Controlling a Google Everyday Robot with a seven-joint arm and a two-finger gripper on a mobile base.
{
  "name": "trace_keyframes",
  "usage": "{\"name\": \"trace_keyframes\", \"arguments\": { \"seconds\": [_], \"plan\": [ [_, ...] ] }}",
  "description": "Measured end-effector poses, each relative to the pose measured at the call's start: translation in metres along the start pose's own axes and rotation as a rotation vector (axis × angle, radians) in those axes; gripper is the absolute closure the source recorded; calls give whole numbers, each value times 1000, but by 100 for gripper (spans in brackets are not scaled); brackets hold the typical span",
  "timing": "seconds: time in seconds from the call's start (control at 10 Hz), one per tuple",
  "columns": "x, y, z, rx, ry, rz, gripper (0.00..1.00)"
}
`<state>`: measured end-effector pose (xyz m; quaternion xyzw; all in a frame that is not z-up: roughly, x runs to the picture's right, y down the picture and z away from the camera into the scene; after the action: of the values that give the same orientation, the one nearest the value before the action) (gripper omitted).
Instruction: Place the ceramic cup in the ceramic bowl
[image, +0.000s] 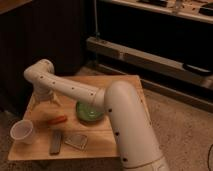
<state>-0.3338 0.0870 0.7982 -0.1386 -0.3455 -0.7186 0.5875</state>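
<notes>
Whitish ceramic cup (22, 133) upright at the front-left corner of the wooden table (127, 85), rim up, touching nothing, well apart from the glossy green ceramic bowl (90, 112) lying near the table's middle, its right side hidden behind the white arm (75, 90). Between cup and bowl, a small orange-red elongated item (56, 120); nearer the front edge, a dark flat bar (55, 142) and a squarish packet (76, 141) side by side. Gripper (45, 104) hanging low over the back-left part of the table, behind the cup and left of the bowl — jaws spread apart, gripping nothing.
</notes>
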Motion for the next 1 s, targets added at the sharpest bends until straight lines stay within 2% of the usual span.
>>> {"name": "trace_keyframes", "arguments": {
  "seconds": [0.4,0.7,0.9,1.0],
  "plan": [
    [-22,-24,-34,12,61,-49,20],
    [-38,-36,-62,44,117,-85,20],
    [-58,-53,-95,96,166,-133,20],
    [-69,-63,-114,135,181,-153,20]
  ]
}}
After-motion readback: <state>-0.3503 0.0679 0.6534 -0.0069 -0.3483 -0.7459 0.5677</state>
